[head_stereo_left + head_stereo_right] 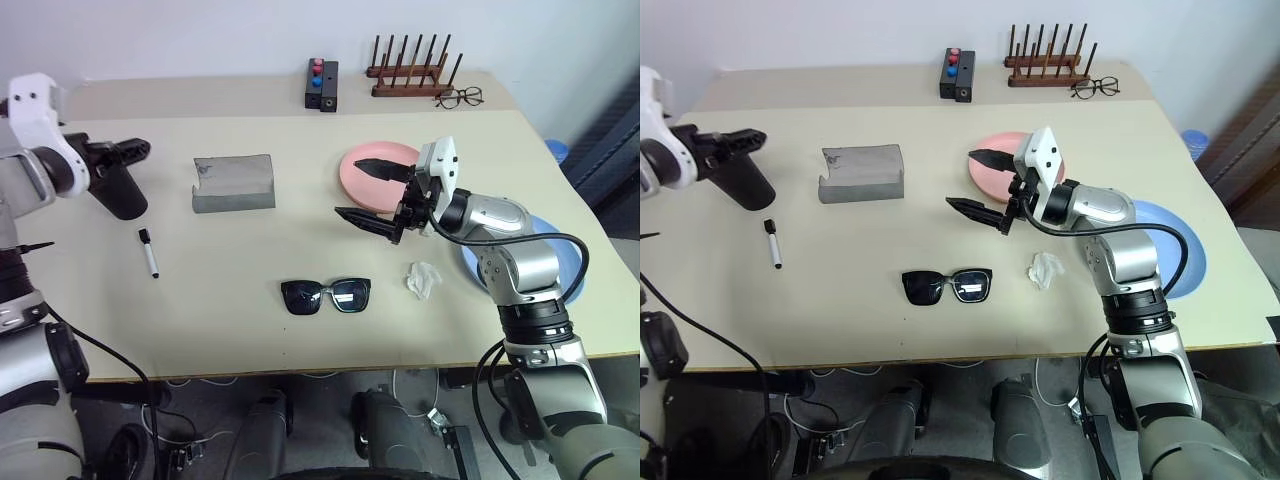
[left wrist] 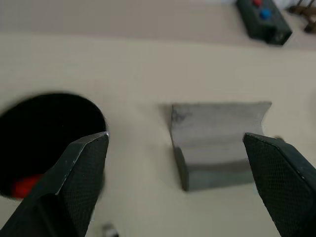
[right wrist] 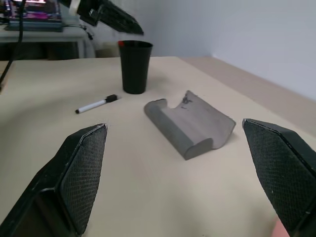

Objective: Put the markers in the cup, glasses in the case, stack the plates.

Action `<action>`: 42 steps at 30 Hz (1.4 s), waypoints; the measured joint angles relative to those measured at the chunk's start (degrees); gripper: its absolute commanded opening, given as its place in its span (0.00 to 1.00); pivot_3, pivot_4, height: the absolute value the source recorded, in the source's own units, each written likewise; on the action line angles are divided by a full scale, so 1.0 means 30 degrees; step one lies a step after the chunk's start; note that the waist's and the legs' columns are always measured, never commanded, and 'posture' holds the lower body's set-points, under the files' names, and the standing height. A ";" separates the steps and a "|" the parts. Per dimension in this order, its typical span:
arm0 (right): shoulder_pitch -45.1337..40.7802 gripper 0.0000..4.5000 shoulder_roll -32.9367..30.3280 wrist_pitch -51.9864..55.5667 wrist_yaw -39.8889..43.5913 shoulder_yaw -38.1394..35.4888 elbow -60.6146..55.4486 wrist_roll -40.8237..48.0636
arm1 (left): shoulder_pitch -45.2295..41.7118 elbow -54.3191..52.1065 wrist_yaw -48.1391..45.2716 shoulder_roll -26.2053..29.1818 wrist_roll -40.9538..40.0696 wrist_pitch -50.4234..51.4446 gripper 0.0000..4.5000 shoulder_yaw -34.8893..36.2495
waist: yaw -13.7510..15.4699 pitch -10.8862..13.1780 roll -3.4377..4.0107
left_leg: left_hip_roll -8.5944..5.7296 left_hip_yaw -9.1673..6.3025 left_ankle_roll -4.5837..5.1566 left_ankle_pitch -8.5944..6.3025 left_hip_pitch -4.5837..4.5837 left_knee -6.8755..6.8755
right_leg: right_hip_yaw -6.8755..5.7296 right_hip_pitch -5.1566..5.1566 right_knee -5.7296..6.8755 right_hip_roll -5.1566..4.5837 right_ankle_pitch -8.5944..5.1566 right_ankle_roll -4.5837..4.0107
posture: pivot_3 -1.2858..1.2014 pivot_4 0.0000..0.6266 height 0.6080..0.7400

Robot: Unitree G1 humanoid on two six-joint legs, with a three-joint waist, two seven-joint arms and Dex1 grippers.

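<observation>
1. Red shows inside the cup [image 2: 47,148] in the left wrist view — judged to be the red-capped marker [image 2: 23,186], already dropped in. The white marker [image 1: 148,251] lies flat on the table [image 1: 250,330], just in front of the cup, and looks like the step in hand.
2. To do it well, the left gripper [image 1: 130,152] should come down over the pen's middle, fingers straddling the barrel across its length, close gently, then tip the pen upright over the rim.
3. Left gripper hangs above the cup's mouth, pointing forward and slightly down, fingers spread and empty.
4. Right gripper [image 1: 375,195] hovers level above the table — aimed toward the grey case [image 1: 233,182], fingers wide apart, holding nothing.
5. Sunglasses [image 1: 326,296] lie near the front edge; the pink plate [image 1: 360,175] and blue plate [image 1: 570,265] sit apart, unstacked.
</observation>
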 measured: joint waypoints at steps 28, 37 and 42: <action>0.0967 1.00 0.0350 0.0398 0.0947 0.0600 -0.1073 0.0192 | 0.3070 0.0322 0.4586 -0.4975 0.2513 0.1951 1.00 0.4497 | 0.0508 -0.0017 -0.0031 | -0.0011 0.0012 -0.0063 0.0026 0.0014 0.0006 | 0.0029 0.0010 -0.0022 -0.0009 0.0021 0.0008 | 0.52 0.24 1.00; 0.1148 1.00 0.0385 0.0427 0.0676 0.0641 -0.1363 0.0349 | 0.1708 0.1999 0.6175 -0.6392 0.3377 0.1910 1.00 0.3813 | 0.0500 -0.0018 -0.0035 | -0.0017 0.0012 -0.0065 0.0028 0.0012 0.0007 | 0.0029 0.0013 -0.0030 -0.0012 0.0028 0.0019 | 0.52 0.24 1.00; 0.1168 1.00 0.0371 0.0428 0.0554 0.0634 -0.1365 0.0349 | 0.0826 0.3048 0.6744 -0.6502 0.3576 0.2009 0.82 0.3910 | 0.0503 -0.0019 -0.0034 | -0.0017 0.0011 -0.0068 0.0031 0.0017 0.0008 | 0.0027 0.0017 -0.0025 -0.0010 0.0029 0.0023 | 0.52 0.24 1.00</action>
